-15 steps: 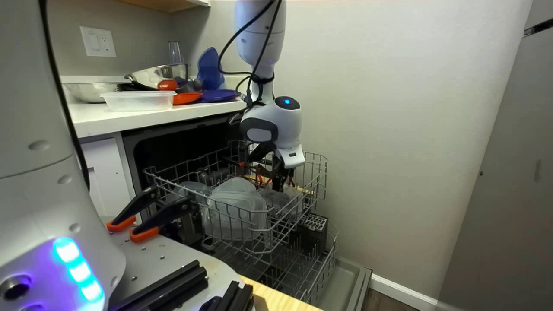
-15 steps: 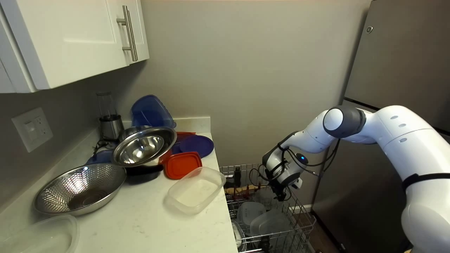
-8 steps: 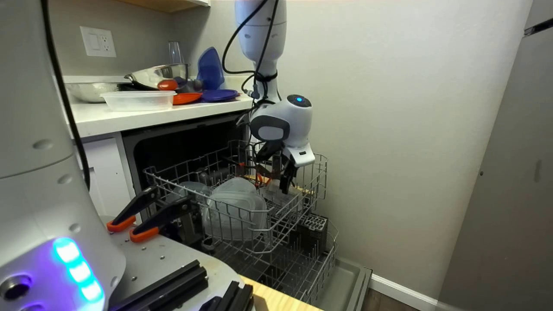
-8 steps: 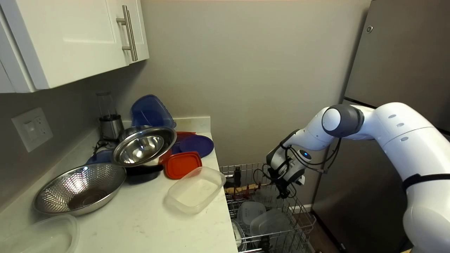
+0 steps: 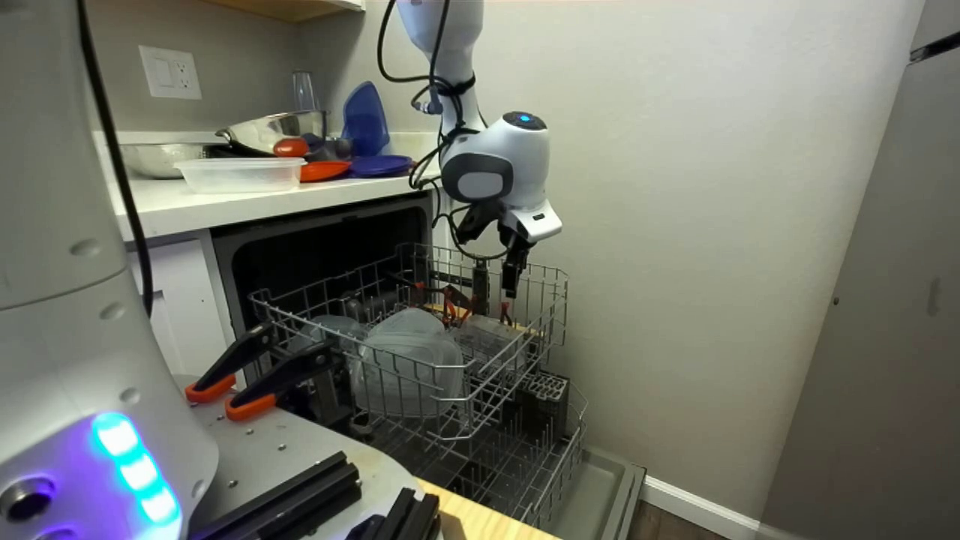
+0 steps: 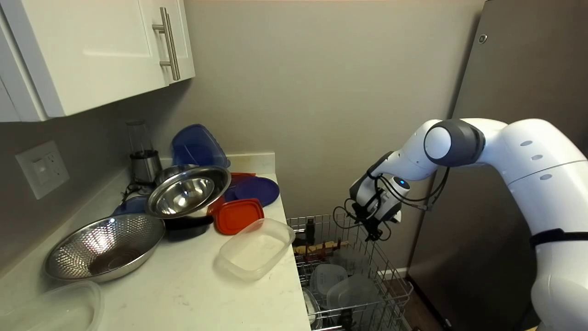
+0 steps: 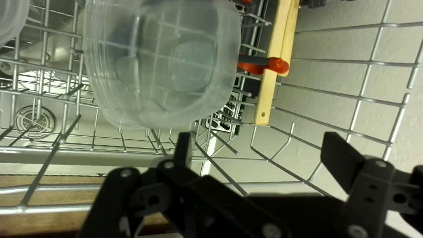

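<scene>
My gripper (image 7: 259, 148) stands open in the wrist view, its black fingers (image 7: 340, 158) wide apart with only wire and wall showing between them. In an exterior view the gripper (image 5: 491, 251) hangs above the far part of the pulled-out upper dishwasher rack (image 5: 551, 300). Nearest below it lies a clear plastic container (image 7: 165, 66), not touched by the fingers. Beside that container, along the rack's side, is a wooden utensil (image 7: 265, 99) with a red-orange piece (image 7: 278, 65) across it. A larger cloudy container (image 5: 409, 337) leans nearer the rack's front.
A white counter (image 6: 183, 294) carries a clear tub (image 6: 255, 250), red lid (image 6: 239, 216), blue lid (image 6: 257, 191), steel bowls (image 6: 188, 193) and colander (image 6: 105, 248). A wall runs close behind the rack; the fridge (image 6: 519, 82) stands beside. Orange-tipped clamps (image 5: 251, 405) sit by the robot's base.
The gripper has risen out of the upper rack and shifted slightly right in both exterior views, staying open. The containers in the rack have stayed put.
</scene>
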Controlling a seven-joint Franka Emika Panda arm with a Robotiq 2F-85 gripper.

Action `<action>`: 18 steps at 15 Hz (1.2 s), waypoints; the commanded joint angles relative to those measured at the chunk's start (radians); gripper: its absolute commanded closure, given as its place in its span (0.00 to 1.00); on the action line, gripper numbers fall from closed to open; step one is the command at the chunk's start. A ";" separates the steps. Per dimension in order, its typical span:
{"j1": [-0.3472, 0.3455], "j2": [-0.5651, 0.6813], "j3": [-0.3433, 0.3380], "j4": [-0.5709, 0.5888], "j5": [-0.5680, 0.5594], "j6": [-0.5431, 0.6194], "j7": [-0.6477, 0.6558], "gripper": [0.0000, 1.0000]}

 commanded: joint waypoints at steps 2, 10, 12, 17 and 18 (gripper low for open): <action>0.028 -0.029 -0.046 -0.055 0.000 -0.093 0.019 0.00; -0.007 0.120 -0.011 0.010 0.066 -0.186 -0.009 0.00; 0.000 0.151 -0.019 0.023 0.079 -0.193 -0.003 0.00; 0.008 0.192 -0.023 0.061 0.094 -0.170 -0.009 0.00; 0.014 0.199 -0.024 0.073 0.095 -0.156 -0.012 0.00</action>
